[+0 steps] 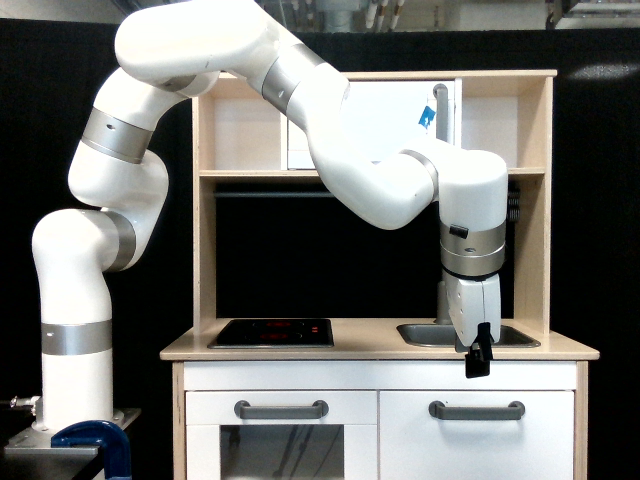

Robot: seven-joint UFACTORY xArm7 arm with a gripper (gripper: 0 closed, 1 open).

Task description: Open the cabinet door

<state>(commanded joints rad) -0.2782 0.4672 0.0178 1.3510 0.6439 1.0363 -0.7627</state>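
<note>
We see the white arm (300, 120) reaching from the left of the frame across a toy kitchen, its wrist pointing down at a slant at centre right. The black gripper (478, 360) hangs in front of the counter edge (380, 352), just before the sink (425, 334). We cannot tell whether its jaws are apart or together from this angle. The cabinet door (478, 440), a plain white panel, sits at the lower right of the frame, shut. Its grey bar handle (477, 409) lies directly below the gripper, a little apart from it. At the lower centre is the windowed door (281, 440).
</note>
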